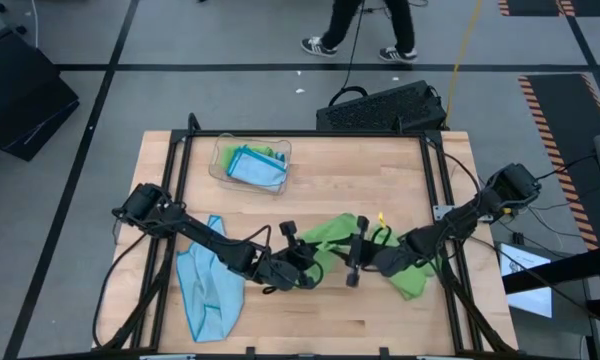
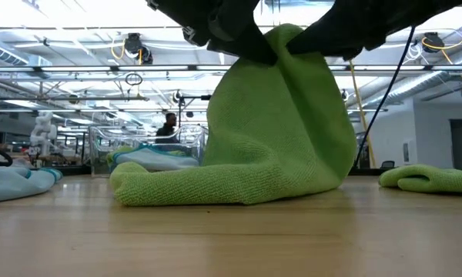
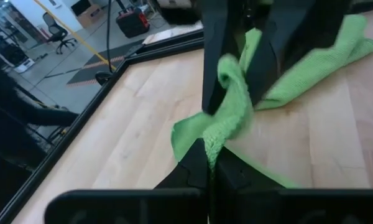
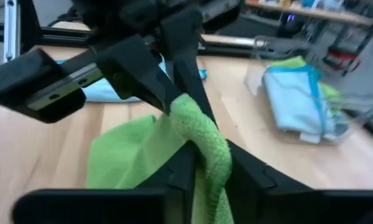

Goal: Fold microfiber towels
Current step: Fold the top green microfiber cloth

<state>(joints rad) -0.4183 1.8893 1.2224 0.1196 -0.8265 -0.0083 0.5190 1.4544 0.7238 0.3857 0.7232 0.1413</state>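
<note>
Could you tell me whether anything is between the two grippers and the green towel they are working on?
No. The left gripper and right gripper are both shut on the green towel, holding a lifted fold above the table. Nothing visible lies between them and the cloth.

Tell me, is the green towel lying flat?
No. Both hands pinch the green towel and hold its middle up; its bottom rests bunched.

I'm running this rig in what looks like a large robotics lab or industrial workshop hall: past the wooden table (image 2: 231, 231) I see a high ceiling with exposed pipes and ducts (image 2: 77, 46) and rows of equipment. The concrete floor has striped hazard tape (image 1: 550, 110), a yellow cable (image 1: 465, 45) trails across it, and a person's legs (image 1: 365, 30) stand nearby.
</note>
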